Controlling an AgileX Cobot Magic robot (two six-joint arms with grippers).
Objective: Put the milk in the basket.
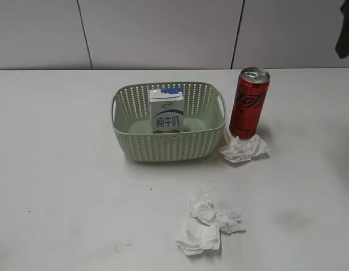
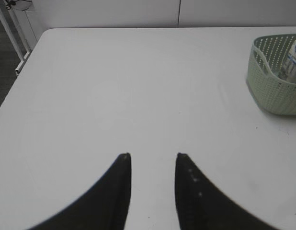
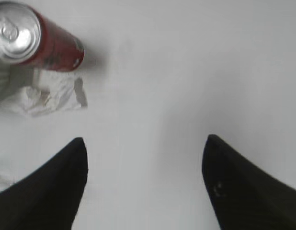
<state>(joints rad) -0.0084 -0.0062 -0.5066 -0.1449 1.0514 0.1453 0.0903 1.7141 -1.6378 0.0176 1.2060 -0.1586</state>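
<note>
Milk (image 1: 166, 110) standing upright inside basket (image 1: 169, 144), near back wall; task looking done. Left hand (image 2: 153, 155) hanging over bare table (image 2: 114, 86), fingers parted a little, gripping nothing, basket well off to its right. Right hand (image 3: 145, 141) hovering with fingers spread wide, empty, red can (image 3: 33, 38) and crumpled tissue (image 3: 45, 98) near its left finger. Risk judged: right arm swinging left while pulling away, clipping can, toppling it against basket. Second tissue (image 1: 208, 226) lying clear, near front.
</note>
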